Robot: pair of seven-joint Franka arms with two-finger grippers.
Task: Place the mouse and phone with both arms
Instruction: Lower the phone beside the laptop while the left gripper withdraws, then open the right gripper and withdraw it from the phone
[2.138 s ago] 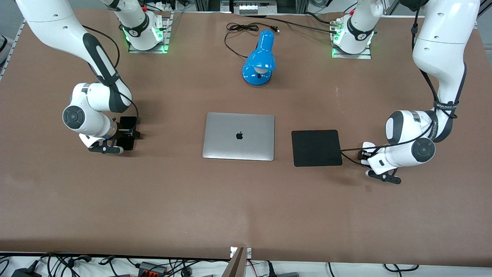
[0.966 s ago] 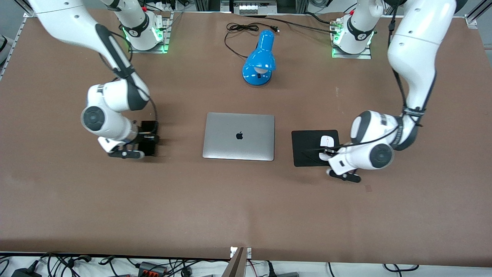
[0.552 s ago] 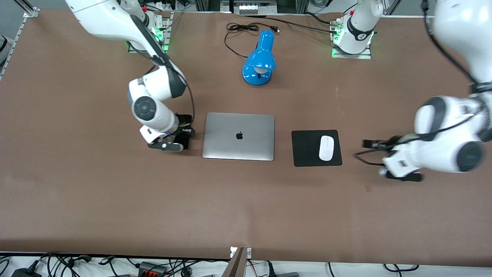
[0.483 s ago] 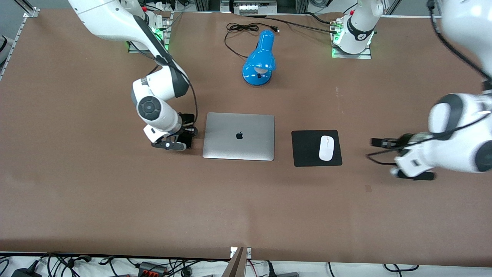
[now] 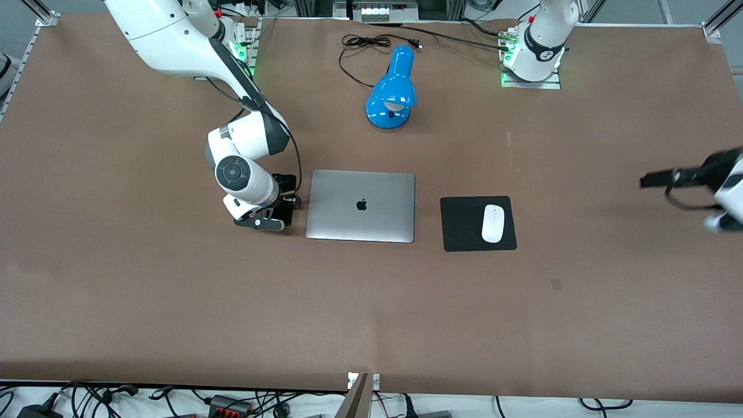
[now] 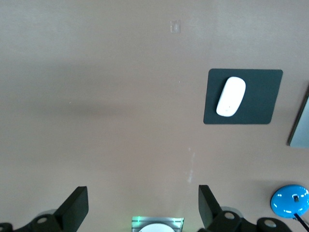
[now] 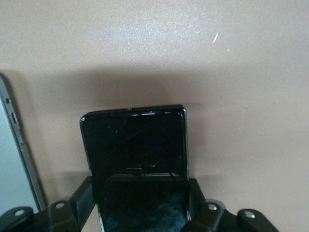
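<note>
Half done, by judgement.

One small white oval mouse (image 5: 493, 223): set on the one square black mouse pad (image 5: 464, 223), at 3 o'clock of the one silver laptop (image 5: 360, 205).

One slim black phone (image 7: 135, 145): clamped in the right hand (image 5: 284, 206), at 9 o'clock of laptop, unreleased.

Left hand (image 6: 143, 208): spread wide, empty, raised over the brown bench (image 5: 371, 313) at left arm's end.

One blue desk lamp (image 5: 393, 90).

**a:** so what's on the table (image 5: 174, 302) apart from the main stuff?

**b:** brown surface, with a closed silver laptop (image 5: 360, 205) in the middle, logo up. a square black mouse pad (image 5: 462, 223) lies just beside it, toward the left arm's end.

**a:** and that blue thing?

**b:** a blue desk lamp (image 5: 392, 90), farther from the front camera than the laptop. its black cord (image 5: 360, 43) coils by the table's edge.
</note>
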